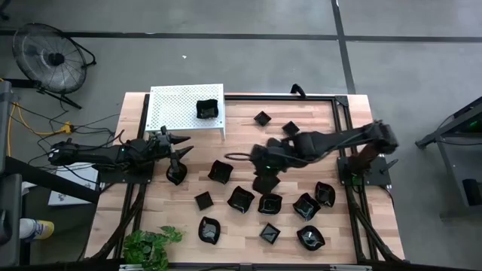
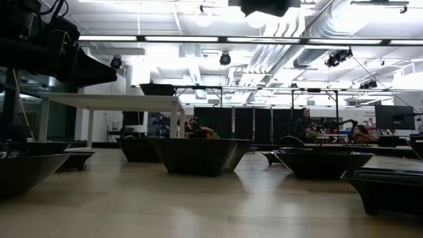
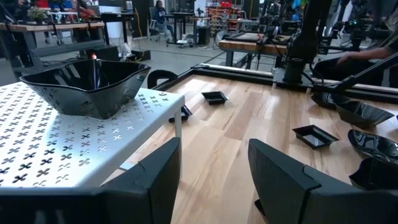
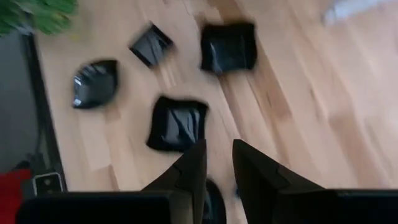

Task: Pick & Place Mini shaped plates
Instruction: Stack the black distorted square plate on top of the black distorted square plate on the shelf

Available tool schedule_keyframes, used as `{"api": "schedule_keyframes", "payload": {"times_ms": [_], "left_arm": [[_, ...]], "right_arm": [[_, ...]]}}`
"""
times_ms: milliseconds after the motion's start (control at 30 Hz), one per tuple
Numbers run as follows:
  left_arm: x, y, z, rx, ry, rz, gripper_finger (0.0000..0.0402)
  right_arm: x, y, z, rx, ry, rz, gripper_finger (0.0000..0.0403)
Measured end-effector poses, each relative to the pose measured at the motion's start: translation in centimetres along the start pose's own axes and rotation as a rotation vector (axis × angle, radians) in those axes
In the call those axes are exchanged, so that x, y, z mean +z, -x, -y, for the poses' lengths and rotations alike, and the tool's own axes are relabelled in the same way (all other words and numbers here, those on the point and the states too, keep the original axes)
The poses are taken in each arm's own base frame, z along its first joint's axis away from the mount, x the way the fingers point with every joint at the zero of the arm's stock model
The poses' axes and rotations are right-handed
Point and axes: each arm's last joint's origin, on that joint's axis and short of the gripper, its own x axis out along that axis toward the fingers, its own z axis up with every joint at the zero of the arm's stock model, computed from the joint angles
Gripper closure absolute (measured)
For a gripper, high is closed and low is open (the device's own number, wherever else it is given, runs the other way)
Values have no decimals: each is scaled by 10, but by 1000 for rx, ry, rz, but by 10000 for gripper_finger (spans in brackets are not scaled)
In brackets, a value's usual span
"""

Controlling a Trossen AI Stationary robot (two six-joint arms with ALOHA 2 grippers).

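Reaching in from the right, the right tool (image 1: 260, 159) hangs over the middle of the wooden counter (image 1: 241, 124), its fingers (image 4: 189, 171) a little apart with nothing between them. Its wrist view looks down on four plates — a square one (image 4: 178, 123) just ahead of the fingertips, another square one (image 4: 228, 47) beyond, a small flat one (image 4: 150, 45) and a leaf-like one (image 4: 94, 83) off to the side.

Most black plates (image 1: 269, 203) lie scattered over the counter's near half, with two small ones (image 1: 262, 117) farther back. One plate (image 1: 207, 109) sits on the white perforated shelf (image 1: 169, 109) at the back left corner.

The left tool (image 1: 179, 143) waits at the left edge, just beside the shelf, fingers (image 3: 152, 180) spread and holding nothing — the shelf's plate (image 3: 90, 84) shows ahead of it. A green plant (image 1: 149, 247) stands at the near left corner.
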Motion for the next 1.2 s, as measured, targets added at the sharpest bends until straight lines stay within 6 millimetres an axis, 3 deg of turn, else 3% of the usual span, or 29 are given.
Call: {"api": "schedule_keyframes", "payload": {"times_ms": [200, 400, 500, 733, 967, 1200], "left_arm": [[0, 0, 0, 0, 0, 0, 215], [0, 0, 0, 0, 0, 0, 215], [0, 0, 0, -1, 0, 0, 215], [0, 0, 0, 0, 0, 0, 215], [0, 0, 0, -1, 0, 0, 215], [0, 0, 0, -1, 0, 0, 215]], "right_arm": [[-62, -10, 26, -58, -286, -144, 329], [-121, -37, 48, -104, -536, -347, 329], [-141, -49, 54, -124, -646, -407, 329], [-151, -56, 56, -175, -886, -383, 310], [-157, -58, 43, -192, -1060, -328, 238], [-159, -67, 33, -142, -1078, -404, 179]]}}
